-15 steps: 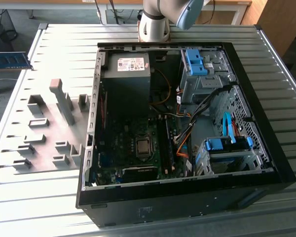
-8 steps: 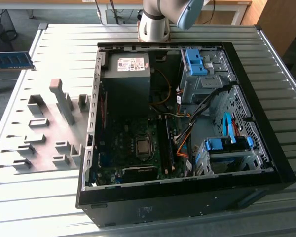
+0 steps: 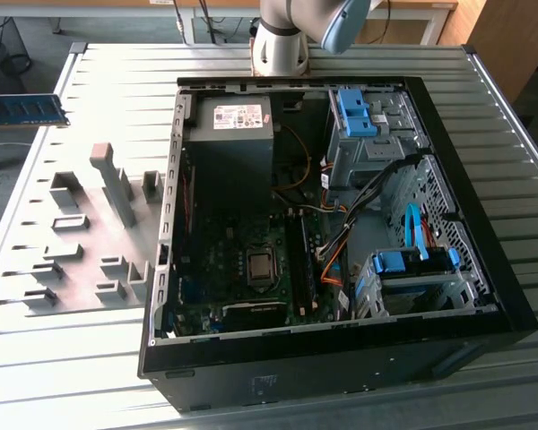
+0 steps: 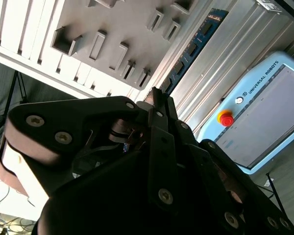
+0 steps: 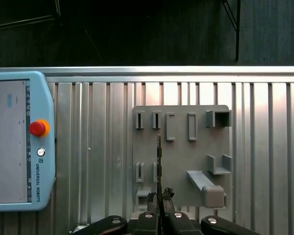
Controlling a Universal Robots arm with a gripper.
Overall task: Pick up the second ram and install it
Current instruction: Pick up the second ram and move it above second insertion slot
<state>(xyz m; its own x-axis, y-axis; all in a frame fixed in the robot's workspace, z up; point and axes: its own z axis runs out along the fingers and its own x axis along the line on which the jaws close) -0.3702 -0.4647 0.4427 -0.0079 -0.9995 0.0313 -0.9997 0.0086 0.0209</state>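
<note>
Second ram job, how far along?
Done: pickup. The gripper is shut on the second ram, held above the grey holder plate. In hand: the stick, at the exterior view's left, well clear of the open PC case. Left: installing it on the motherboard.

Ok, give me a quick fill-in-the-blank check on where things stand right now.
The gripper has its jaws shut on the second ram, whose board is ____ in colour. That ram is ____ the computer case, not yet installed. The stop button on the teach pendant is ____.
Missing: blue; outside; red.
</note>
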